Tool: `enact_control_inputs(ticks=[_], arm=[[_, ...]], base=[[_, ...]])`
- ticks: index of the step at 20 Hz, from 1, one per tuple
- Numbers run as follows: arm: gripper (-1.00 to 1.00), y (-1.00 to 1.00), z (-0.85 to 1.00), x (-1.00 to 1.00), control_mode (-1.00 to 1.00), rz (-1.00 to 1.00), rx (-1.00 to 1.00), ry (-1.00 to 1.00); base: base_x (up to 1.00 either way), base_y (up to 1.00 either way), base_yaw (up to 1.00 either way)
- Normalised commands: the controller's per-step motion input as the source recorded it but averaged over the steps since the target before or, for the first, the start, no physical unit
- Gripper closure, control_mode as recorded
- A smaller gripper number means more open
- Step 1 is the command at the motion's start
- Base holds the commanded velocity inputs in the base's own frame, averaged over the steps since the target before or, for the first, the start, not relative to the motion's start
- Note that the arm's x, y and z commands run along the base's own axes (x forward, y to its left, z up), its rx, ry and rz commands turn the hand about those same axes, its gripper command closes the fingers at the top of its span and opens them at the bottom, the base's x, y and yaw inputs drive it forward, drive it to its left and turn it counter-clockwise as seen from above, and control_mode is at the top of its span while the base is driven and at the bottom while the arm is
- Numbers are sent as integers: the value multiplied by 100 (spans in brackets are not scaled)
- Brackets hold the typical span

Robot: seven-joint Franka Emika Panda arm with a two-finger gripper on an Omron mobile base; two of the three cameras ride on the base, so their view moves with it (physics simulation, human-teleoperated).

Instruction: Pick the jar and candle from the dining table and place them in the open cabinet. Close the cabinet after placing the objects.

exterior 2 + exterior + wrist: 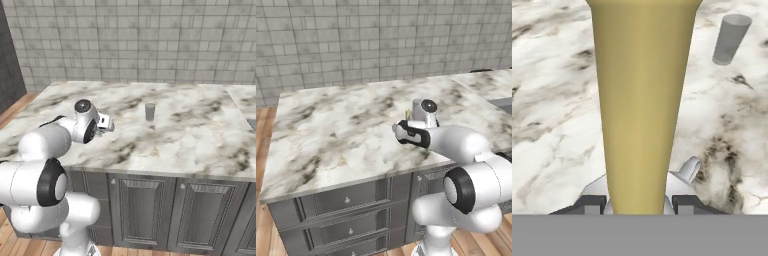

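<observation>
The yellow candle (641, 100) stands as a thick stick close in front of the hand camera, with part of its silvery holder (688, 170) showing at its base. My gripper (639, 202) is shut on the candle, one dark fingertip on each side. Over the marble dining table (200, 135) the gripper (107, 123) sits near the left front part of the top. A sliver of the candle (407, 115) peeks out behind the hand. The grey jar (150, 111) stands upright on the table, apart from the gripper and further back right; the hand view has the jar (731, 39) at top right.
A tiled wall (150, 40) runs behind the table. Dark grey drawer fronts (346, 200) and panelled doors (145, 210) face me below the top. A second marble counter (491, 82) adjoins at the right. Wood floor (262, 150) lies to the left.
</observation>
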Motion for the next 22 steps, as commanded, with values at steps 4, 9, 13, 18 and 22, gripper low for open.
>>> enact_control_inputs(ticks=[4,9,13,18,22], arm=[[100,0,44,-25,-100,0,3,1],[100,0,6,-6,100,0,1,0],[100,0,0,0,100,0,0,0],[100,0,0,0,100,0,0,0],[100,0,0,0,100,0,0,0]], base=[[0,0,0],[-37,0,0],[-97,2,0],[-81,9,-10],[-21,9,-60]])
